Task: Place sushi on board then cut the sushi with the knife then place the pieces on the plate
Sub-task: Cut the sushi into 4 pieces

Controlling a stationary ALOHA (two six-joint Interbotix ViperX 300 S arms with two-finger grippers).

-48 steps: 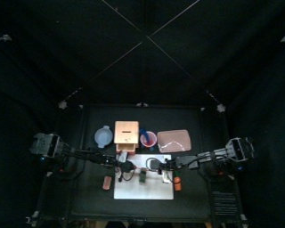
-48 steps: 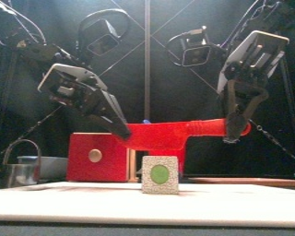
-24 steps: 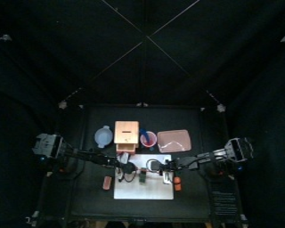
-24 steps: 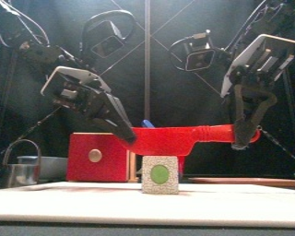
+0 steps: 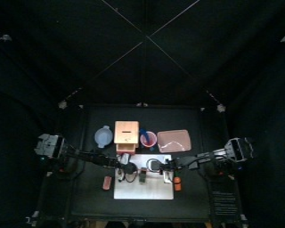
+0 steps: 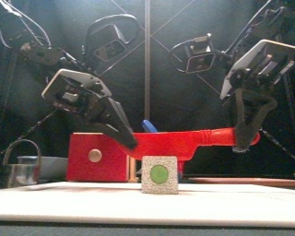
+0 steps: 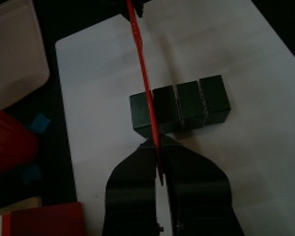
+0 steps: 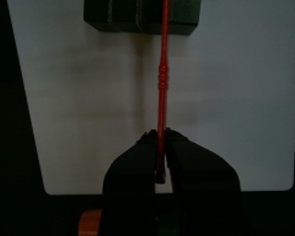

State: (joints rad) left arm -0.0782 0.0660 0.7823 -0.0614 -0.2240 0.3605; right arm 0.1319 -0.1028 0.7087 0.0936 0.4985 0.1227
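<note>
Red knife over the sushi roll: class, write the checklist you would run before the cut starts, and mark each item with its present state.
1. Sushi roll is on the white board: ok.
2. Left gripper shut on the red knife: ok.
3. Right gripper shut on the knife's other end: ok.
4. Knife held above the roll, with a gap between them: ok.
5. Blade lined up with a seam between blocks: cannot tell.
6. Pink tray in place behind the board: ok.

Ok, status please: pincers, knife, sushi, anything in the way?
Both ends of knife gripped: left pincer shut, right pincer shut. Held level just above sushi, whole on board. Nothing in the way.
</note>
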